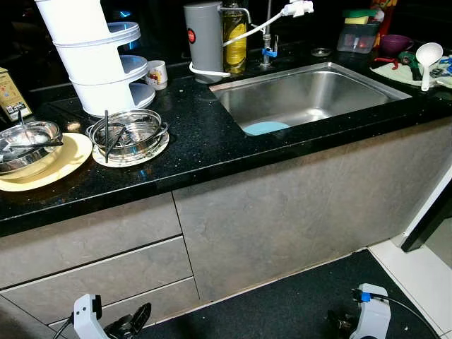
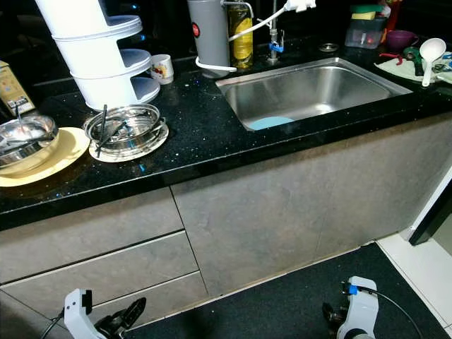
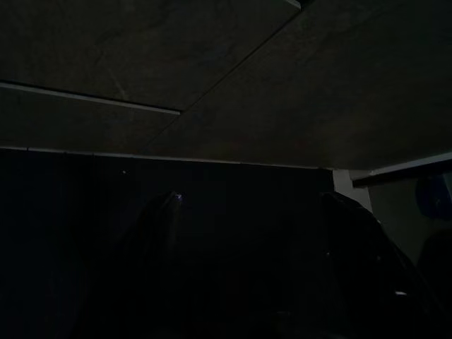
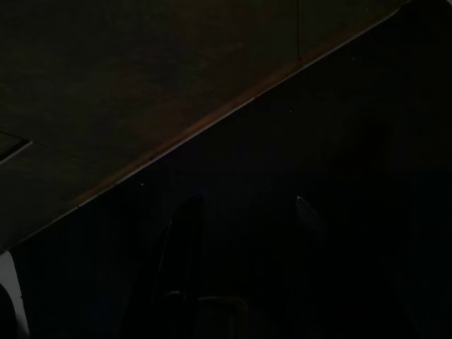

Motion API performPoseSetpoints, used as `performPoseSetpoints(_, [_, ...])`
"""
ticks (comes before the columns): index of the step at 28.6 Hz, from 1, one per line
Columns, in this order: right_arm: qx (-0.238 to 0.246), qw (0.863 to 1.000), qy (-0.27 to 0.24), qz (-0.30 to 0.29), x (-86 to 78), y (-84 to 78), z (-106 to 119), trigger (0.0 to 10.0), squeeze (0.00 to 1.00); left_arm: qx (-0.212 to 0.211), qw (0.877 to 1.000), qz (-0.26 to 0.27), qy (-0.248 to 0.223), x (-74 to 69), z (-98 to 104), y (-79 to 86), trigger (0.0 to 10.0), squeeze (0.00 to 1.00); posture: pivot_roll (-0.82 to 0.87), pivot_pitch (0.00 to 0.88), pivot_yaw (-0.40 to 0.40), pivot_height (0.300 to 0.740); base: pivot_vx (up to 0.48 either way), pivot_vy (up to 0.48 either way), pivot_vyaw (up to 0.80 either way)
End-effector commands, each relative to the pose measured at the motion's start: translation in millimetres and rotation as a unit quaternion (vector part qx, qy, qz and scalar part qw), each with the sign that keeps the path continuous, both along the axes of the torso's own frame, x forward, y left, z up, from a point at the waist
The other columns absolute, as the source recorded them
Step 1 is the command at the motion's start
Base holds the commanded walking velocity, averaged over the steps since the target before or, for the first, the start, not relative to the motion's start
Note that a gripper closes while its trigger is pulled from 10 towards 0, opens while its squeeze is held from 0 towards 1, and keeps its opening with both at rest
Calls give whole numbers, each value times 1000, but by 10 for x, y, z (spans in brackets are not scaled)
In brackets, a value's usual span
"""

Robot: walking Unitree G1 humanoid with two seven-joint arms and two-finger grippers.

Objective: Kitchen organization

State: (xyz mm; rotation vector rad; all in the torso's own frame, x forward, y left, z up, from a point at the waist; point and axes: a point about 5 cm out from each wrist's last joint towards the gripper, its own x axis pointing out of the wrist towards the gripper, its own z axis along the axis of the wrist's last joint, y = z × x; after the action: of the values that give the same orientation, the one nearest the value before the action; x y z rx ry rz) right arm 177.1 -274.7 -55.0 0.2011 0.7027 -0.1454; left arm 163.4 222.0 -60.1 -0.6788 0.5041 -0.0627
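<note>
Black speckled countertop (image 1: 205,141) runs across the frame, grey stone-look cabinet fronts (image 1: 282,219) below. Stainless sink (image 1: 311,95) set into it toward the right, a light blue item (image 1: 266,128) lying in the basin at the near-left corner. Left end of the counter: a steel bowl (image 1: 27,145) on a yellow plate (image 1: 63,166); just beside it a second steel dish with handles (image 1: 131,133) on a pale plate, dark utensils sticking out of it. Behind these, a white tiered rack (image 1: 95,60) with a small printed mug (image 1: 157,73) beside it. Grey cylinder appliance (image 1: 204,41) with a red round label, text too small to read; a yellow-liquid bottle (image 1: 235,39) just right of it, then the tap (image 1: 268,42) with a white cord draped over. Far right: clear container with a yellow-green sponge (image 1: 359,32), purple bowl (image 1: 395,44), white ladle (image 1: 428,60) on a cloth. A printed box (image 1: 13,92) at the left edge, writing unreadable.

Counter front edge is straight and unobstructed; bare black surface between the dishes and the sink. Dark floor mat (image 1: 296,304) below, white tile to the right.

Left gripper (image 1: 131,323) hangs low by the drawers, fingers parted, holding nothing. Right gripper (image 1: 339,321) hangs low over the mat; fingers apart in the dark wrist view, nothing between them.
</note>
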Motion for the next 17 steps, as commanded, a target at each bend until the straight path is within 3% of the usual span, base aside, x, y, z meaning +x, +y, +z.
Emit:
performPoseSetpoints(1, [5, 1000, 3, 3, 0, 32, -15, 10000, 0, 7, 1000, 1, 2, -5, 7, 35, 10000, 0, -87, 0, 64, 740, 0, 0, 0])
performPoseSetpoints(17, [5, 1000, 2, 2, 4, 46, -18, 10000, 0, 7, 1000, 0, 4, -6, 4, 47, 10000, 0, -96, 0, 70, 740, 0, 0, 0])
